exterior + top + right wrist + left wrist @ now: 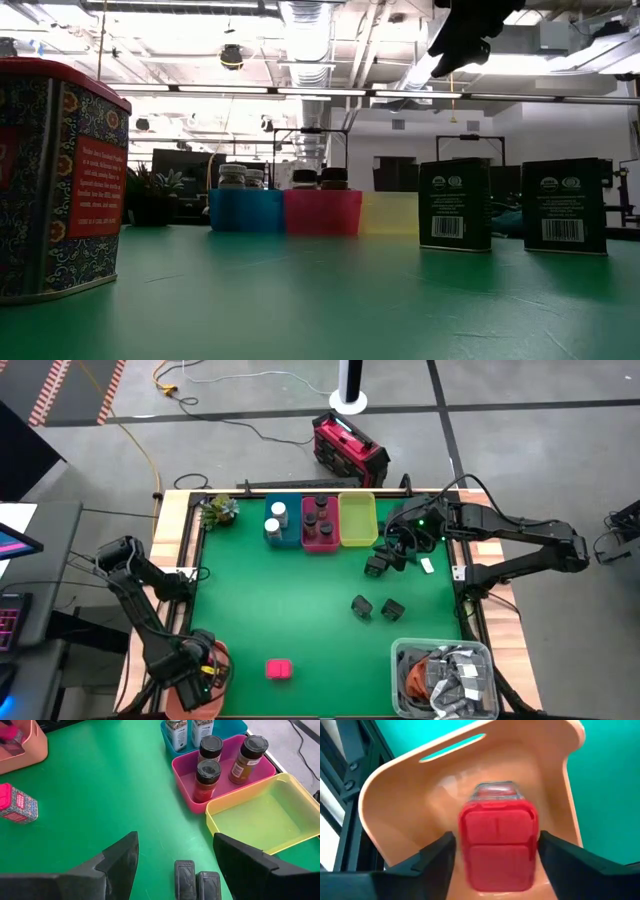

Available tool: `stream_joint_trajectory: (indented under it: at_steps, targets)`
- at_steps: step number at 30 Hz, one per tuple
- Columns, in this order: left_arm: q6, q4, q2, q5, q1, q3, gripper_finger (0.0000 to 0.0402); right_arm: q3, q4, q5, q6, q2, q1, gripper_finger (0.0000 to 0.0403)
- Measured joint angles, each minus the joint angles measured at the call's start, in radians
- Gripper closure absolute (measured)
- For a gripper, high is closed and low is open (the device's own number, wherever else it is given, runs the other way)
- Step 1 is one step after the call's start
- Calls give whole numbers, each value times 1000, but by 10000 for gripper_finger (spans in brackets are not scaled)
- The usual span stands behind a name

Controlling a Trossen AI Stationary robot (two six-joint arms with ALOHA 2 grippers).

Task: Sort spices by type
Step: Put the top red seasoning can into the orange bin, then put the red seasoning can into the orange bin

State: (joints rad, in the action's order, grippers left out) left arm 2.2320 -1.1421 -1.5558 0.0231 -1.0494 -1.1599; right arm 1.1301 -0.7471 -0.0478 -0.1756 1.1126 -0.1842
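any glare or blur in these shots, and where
Low view: bright ceiling lights wash out the room's top, and the patterned tin close to the lens looks soft. Left wrist view: glossy sheen on the orange bin; the pink block in it is slightly blurred. High view: even light, faint shadows under the black boxes. Right wrist view: sharp, mild shine on the yellow bin.

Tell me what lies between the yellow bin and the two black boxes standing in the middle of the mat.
In the high view, between the yellow bin and the two black boxes lie the right tool and bare green mat.
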Motion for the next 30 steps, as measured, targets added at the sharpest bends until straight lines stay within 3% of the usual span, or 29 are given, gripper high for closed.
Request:
stream_joint_trajectory:
  at_steps: [5, 12, 14, 17, 19, 22, 25, 30]
  targets:
    - [-2, -3, 14, 7, 11, 0, 80, 0, 0, 0, 0, 0, 0, 119]
    - [-50, -51, 126, 0, 10, -22, 73, 0, 0, 0, 0, 0, 0, 119]
    - [-91, -49, 172, -49, 17, -29, 74, 0, 0, 0, 0, 0, 0, 119]
    - [-180, -36, 223, -225, 53, -44, 74, 0, 1, 0, 1, 0, 0, 119]
    - [-316, 21, 239, -336, 102, -51, 75, 0, 1, 0, 0, 0, 0, 119]
    - [-638, 195, 226, -352, 222, -55, 75, 0, 1, 0, 0, 0, 0, 119]
    - [-925, 367, 182, -270, 352, -55, 75, 0, 1, 0, 0, 0, 0, 119]
    - [-1155, 511, 85, -66, 507, -55, 75, 0, 1, 0, -7, 0, 0, 119]
